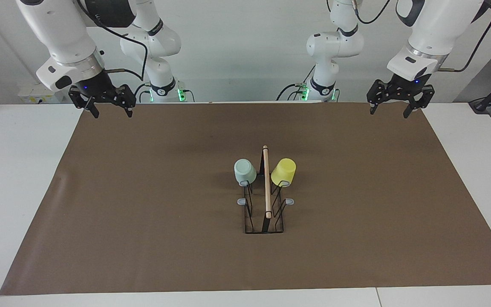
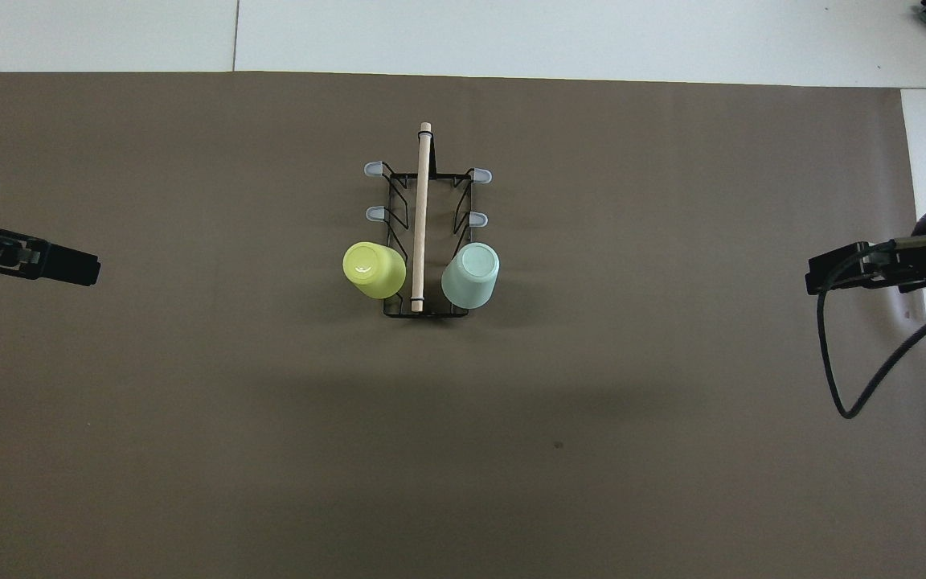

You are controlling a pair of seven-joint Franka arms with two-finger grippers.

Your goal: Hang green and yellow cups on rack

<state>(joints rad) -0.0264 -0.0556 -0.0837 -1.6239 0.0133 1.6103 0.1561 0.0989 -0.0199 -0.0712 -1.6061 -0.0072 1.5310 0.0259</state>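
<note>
— Left hand [image 1: 388, 110] and right hand [image 1: 112, 110]?
— Both empty with fingers spread, raised over the brown mat's [image 1: 143, 204] left and right sides.
— The cups?
— Green cup [image 1: 244, 171] and yellow cup [image 1: 284, 172] hang upside down on the rack's [image 1: 266, 213] prongs nearest the robots, one each side of the wooden rod [image 1: 267, 183], mid-table [image 1: 11, 179].
</note>
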